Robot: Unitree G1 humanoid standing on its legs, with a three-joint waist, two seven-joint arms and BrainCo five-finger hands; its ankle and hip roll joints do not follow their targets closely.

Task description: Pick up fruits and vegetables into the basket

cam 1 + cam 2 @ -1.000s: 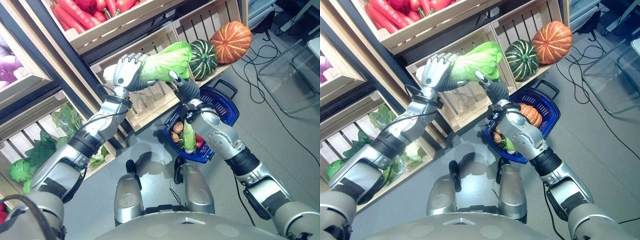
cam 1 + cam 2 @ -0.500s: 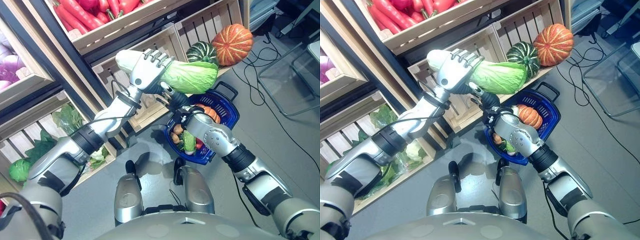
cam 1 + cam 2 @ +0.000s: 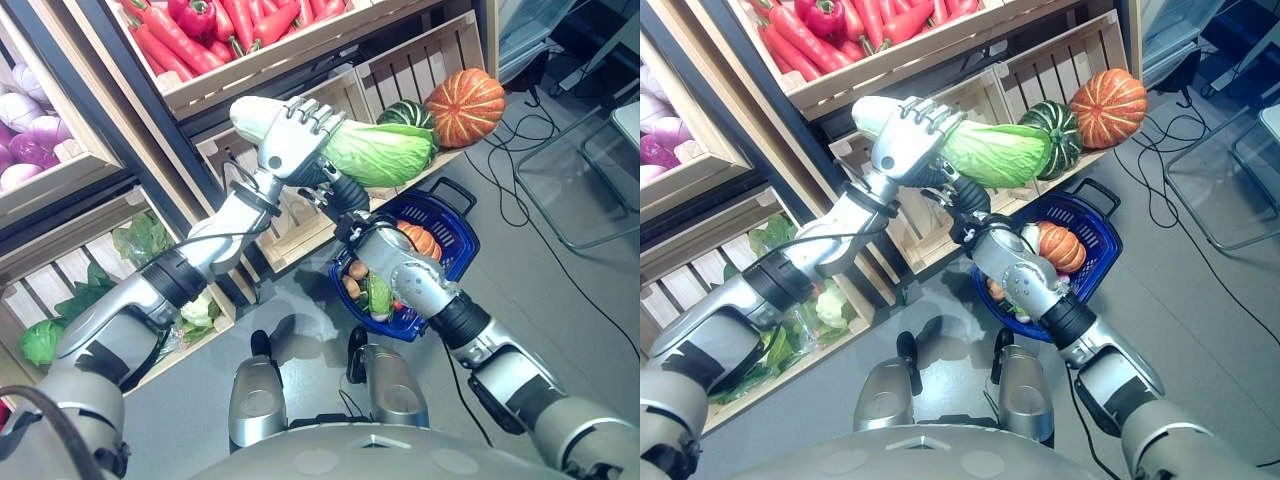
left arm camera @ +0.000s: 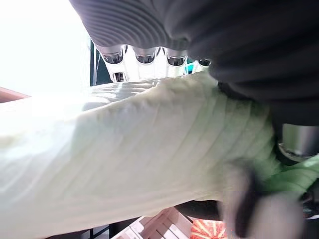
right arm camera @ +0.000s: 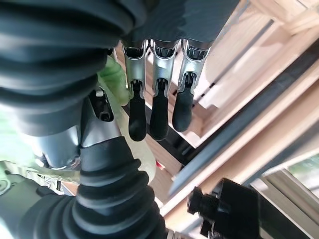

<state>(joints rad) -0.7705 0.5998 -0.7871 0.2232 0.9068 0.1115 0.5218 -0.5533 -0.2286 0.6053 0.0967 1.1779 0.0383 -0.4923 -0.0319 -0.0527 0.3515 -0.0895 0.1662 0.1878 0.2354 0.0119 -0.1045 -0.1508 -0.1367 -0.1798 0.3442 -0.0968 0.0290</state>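
Two hands meet at one long pale-green cabbage, held in the air in front of the wooden crates and above the blue basket.

Left eye view: left hand clasps the white stem end of the cabbage, fingers curled over it; the leafy end points toward the striped green squash and the orange pumpkin in the right-hand crate. Right hand sits just below the cabbage, beside the left wrist. Basket on the grey floor, holding a small orange pumpkin, a green leafy vegetable and brown round items. Red peppers in the top crate; purple onions in the far-left crate; leafy greens in the bottom-left crate.

Right eye view: same arrangement; the right hand lies under the middle of the cabbage, whether touching it cannot be told. A white vegetable shows beside the small pumpkin in the basket.

Left wrist view: the cabbage, ribbed and pale, lies across the palm with the left hand's fingers hooked over its far side.

Right wrist view: right hand's fingers hang loosely bent, grasping nothing, with crate slats behind them and a patch of green leaf just beside the thumb side.
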